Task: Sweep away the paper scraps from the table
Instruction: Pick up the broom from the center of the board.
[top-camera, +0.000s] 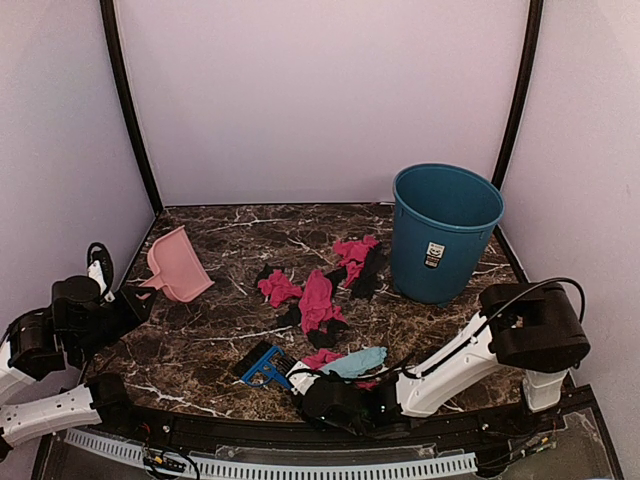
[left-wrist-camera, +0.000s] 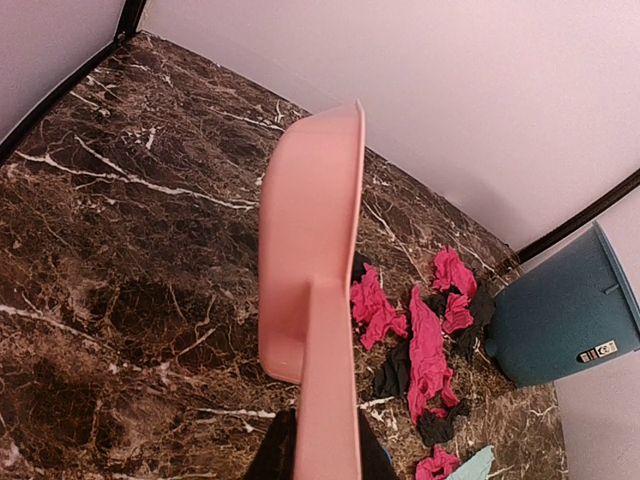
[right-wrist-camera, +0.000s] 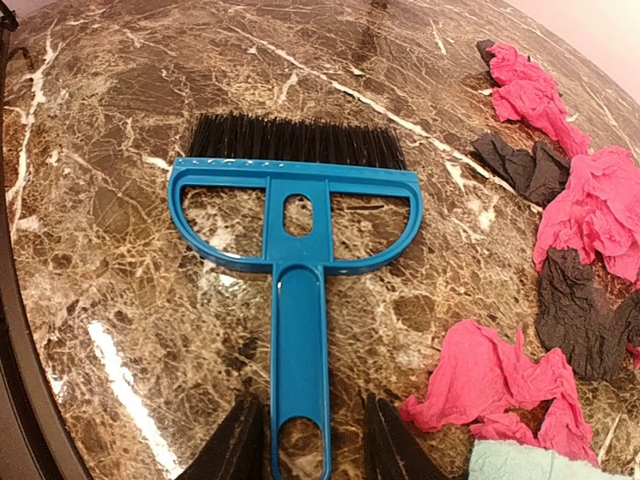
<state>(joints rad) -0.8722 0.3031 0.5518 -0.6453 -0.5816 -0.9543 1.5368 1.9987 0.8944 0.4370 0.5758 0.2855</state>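
Observation:
Magenta and black paper scraps (top-camera: 318, 298) lie in a loose cluster mid-table (top-camera: 200, 340), with a light blue one (top-camera: 358, 361) near the front. My left gripper (top-camera: 140, 295) is shut on the handle of the pale-pink dustpan (top-camera: 178, 265), which is held up at the left. In the left wrist view the dustpan (left-wrist-camera: 310, 230) runs up from my gripper (left-wrist-camera: 322, 455), and the scraps (left-wrist-camera: 430, 350) lie to its right. My right gripper (top-camera: 300, 380) is low at the front. In the right wrist view it (right-wrist-camera: 312, 450) is open, its fingers on either side of the handle end of the blue brush (right-wrist-camera: 298, 250), which lies flat.
A tall teal bin (top-camera: 445, 232) stands at the back right of the table, just right of the scraps; it also shows in the left wrist view (left-wrist-camera: 565, 320). A pink scrap (right-wrist-camera: 490, 380) and the light blue scrap (right-wrist-camera: 520, 462) lie right of the brush handle. Pale walls enclose the table.

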